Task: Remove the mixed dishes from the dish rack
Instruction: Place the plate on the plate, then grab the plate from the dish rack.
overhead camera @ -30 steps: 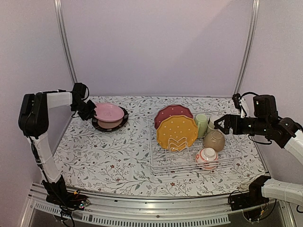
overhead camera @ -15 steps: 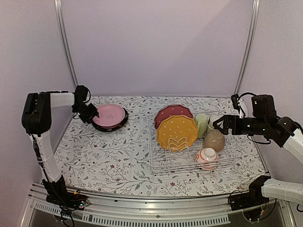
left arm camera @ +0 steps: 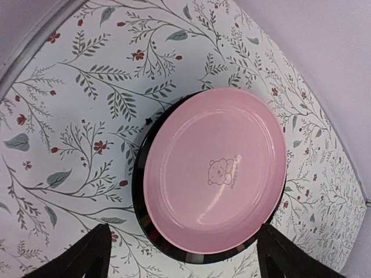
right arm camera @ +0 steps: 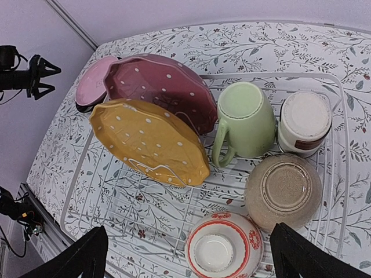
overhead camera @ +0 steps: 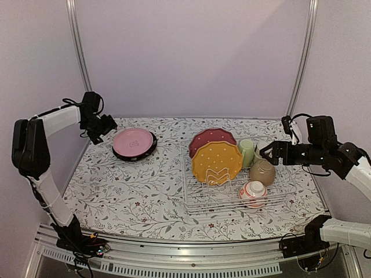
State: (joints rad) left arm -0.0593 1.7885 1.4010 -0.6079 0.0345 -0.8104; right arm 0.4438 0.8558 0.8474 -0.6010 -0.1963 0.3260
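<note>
The pink plate [overhead camera: 134,141] [left arm camera: 217,174] lies flat on the dark-rimmed plate [overhead camera: 134,154] [left arm camera: 141,191] at the back left of the table. My left gripper [overhead camera: 103,130] [left arm camera: 184,255] is open just left of these plates, touching neither. The white wire dish rack [overhead camera: 232,200] [right arm camera: 84,168] holds an upright maroon dotted plate [overhead camera: 211,138] [right arm camera: 156,87], an orange plate [overhead camera: 217,161] [right arm camera: 148,142], a pale green cup [overhead camera: 247,152] [right arm camera: 246,121], a small grey-white cup [right arm camera: 304,121], a tan bowl [overhead camera: 262,171] [right arm camera: 284,191] and a white-and-red bowl [overhead camera: 253,193] [right arm camera: 223,246]. My right gripper [overhead camera: 267,154] [right arm camera: 188,255] hangs open above the rack's right side.
A floral tablecloth [overhead camera: 133,191] covers the table. Metal posts [overhead camera: 81,58] rise at both back corners before lilac walls. A metal rail [overhead camera: 174,255] runs along the near edge by the arm bases.
My left gripper opened and let go of the pink plate, which settled flat on the dark-rimmed plate. The gripper then drew back to the left. The right arm barely moved.
</note>
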